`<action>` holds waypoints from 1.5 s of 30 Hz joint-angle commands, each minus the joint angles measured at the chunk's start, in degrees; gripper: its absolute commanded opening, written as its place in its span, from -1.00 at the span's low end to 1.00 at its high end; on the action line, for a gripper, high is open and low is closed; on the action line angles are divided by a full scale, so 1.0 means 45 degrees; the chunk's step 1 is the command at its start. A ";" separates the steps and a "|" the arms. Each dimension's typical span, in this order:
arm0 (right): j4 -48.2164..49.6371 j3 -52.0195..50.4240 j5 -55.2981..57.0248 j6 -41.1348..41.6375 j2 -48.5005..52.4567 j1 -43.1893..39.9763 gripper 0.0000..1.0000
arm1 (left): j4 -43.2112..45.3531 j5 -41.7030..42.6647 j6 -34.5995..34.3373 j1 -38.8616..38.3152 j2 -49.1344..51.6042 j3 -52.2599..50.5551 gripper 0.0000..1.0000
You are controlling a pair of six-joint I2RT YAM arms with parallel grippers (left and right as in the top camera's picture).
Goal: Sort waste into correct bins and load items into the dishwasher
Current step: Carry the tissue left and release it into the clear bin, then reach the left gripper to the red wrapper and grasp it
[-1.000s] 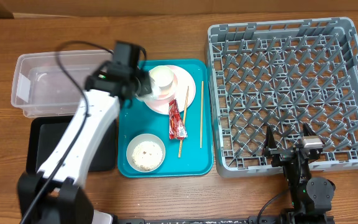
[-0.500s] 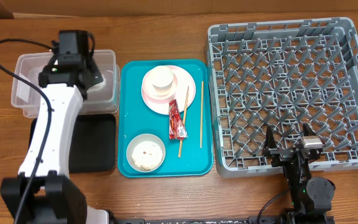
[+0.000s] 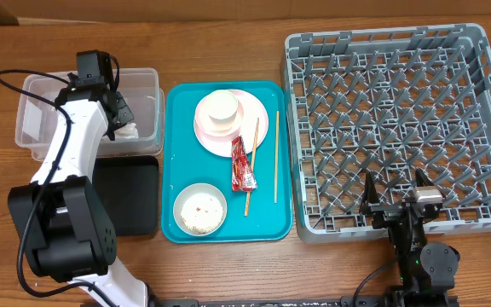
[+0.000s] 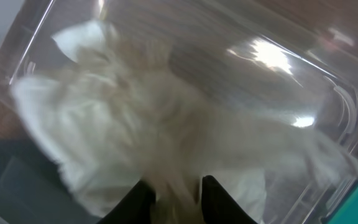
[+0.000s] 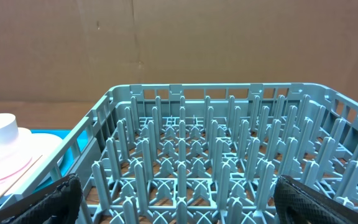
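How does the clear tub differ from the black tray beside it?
The clear tub is see-through with raised walls; the black tray is opaque and flat. The tub holds the crumpled napkin; the tray's visible part holds nothing. Both are rectangular and sit left of the teal tray.

Tub (image 3: 37, 115): clear glossy plastic, glare spots. Napkin (image 4: 135, 124): crumpled white paper, matt. Black tray (image 3: 130, 200): matt plastic. Teal tray (image 3: 177, 170): smooth plastic. Dish rack (image 3: 399, 128): grey matt plastic. Chopsticks (image 3: 276, 158): bare wood. Wrapper (image 3: 243, 166): glossy. Tabletop (image 3: 228, 34): wood grain.

Left claw (image 4: 176, 196) and napkin (image 4: 123, 118) crowd clear tub's (image 3: 37, 111) right end, left end free; rack (image 3: 382, 38) open above
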 commanded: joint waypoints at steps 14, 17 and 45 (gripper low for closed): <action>0.0097 -0.0136 -0.0078 -0.0010 -0.0151 -0.0049 1.00 | -0.2506 0.2900 0.0180 0.0112 -0.2181 0.1812 0.38; 0.0097 -0.0136 -0.0078 -0.0005 -0.0151 -0.0049 1.00 | -0.3944 0.6324 0.0321 0.0117 -0.3177 0.2089 0.25; 0.0097 -0.0136 -0.0078 -0.0010 -0.0151 -0.0049 1.00 | -0.3483 0.7616 0.0661 -0.6742 -0.3410 -0.1681 -0.48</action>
